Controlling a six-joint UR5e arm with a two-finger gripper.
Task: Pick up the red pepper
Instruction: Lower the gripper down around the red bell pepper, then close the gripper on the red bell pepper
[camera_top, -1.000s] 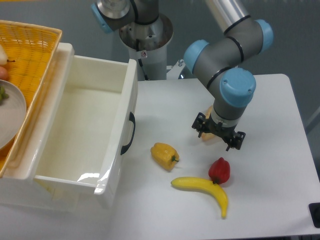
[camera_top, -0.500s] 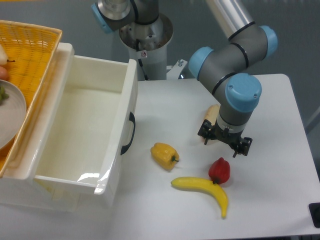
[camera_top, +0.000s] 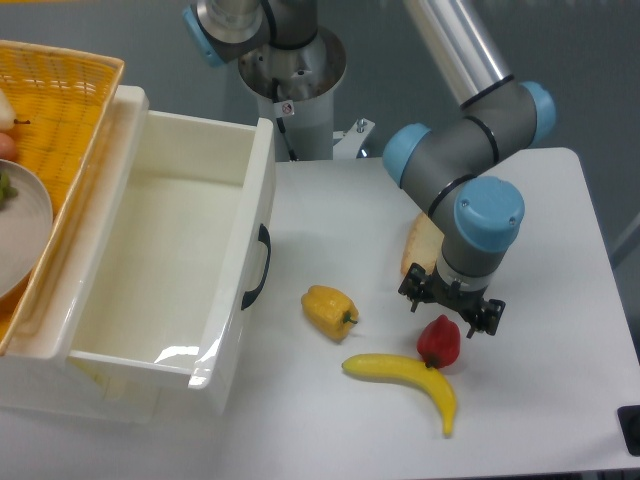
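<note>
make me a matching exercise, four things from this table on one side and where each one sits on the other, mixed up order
Things:
1. red pepper
2. yellow pepper
3. banana
4. gripper

Places:
A. nearest the front edge of the table, curving to the right
B. directly under the gripper, touching the banana
C. between the open drawer's handle and the red pepper
D. hanging just above the red pepper

Pairs: 1-B, 2-C, 3-A, 4-D
</note>
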